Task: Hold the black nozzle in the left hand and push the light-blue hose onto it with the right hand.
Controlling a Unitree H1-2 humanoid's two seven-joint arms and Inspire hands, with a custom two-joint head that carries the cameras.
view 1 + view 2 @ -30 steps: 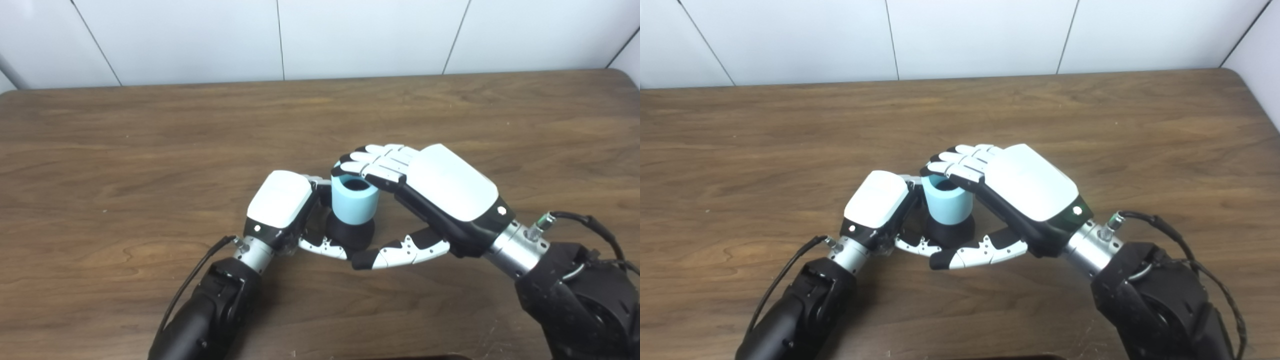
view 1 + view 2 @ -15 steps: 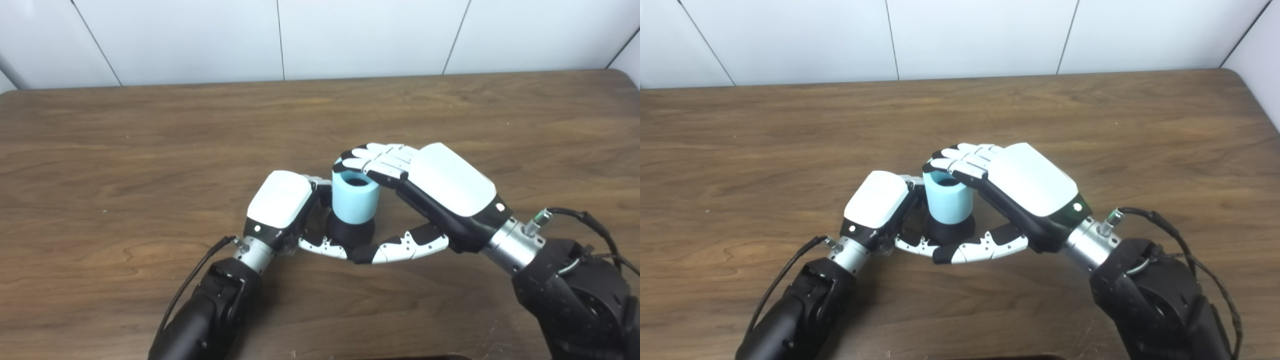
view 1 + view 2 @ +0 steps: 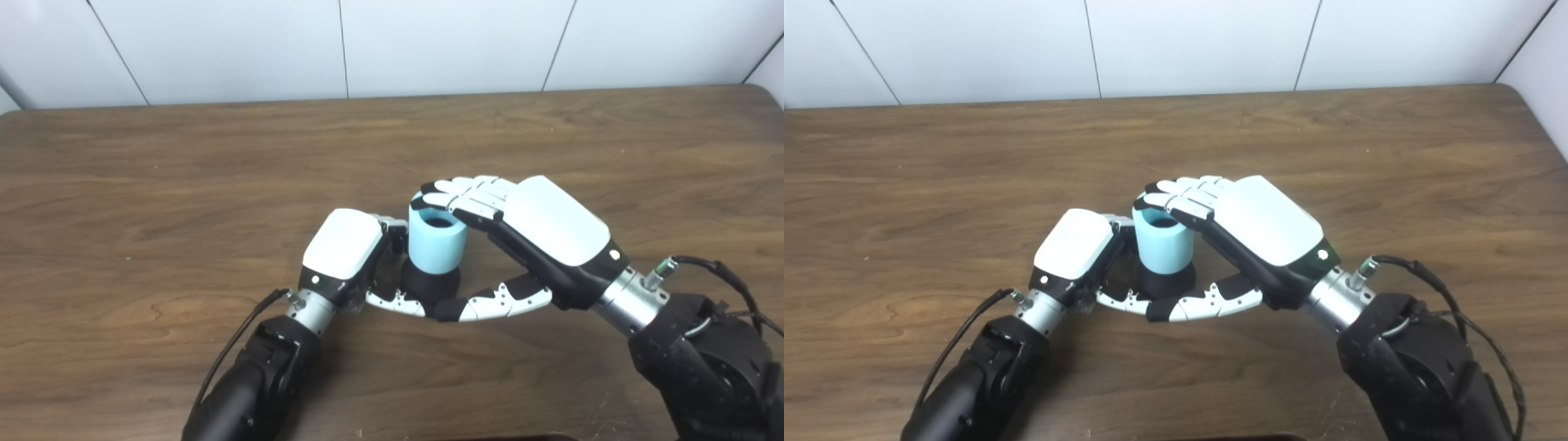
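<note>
Fingers first: on the right hand [image 3: 554, 229] they [image 3: 456, 196] lie pressed side by side across the far rim of the light-blue hose [image 3: 433, 244], thumb stretched low along the near side at the base, so the hand is open around it. Widest of all, the wooden tabletop [image 3: 153, 184] runs edge to edge under both arms. Over to the left hand [image 3: 343, 245], curled in against the stack from the left; its fingers are mostly hidden behind the palm, thumb reaching under the black nozzle [image 3: 429, 285], wrapped on it. Hose stands upright, seated on top of the nozzle, mouth open upward, mid-tabletop between both hands.
</note>
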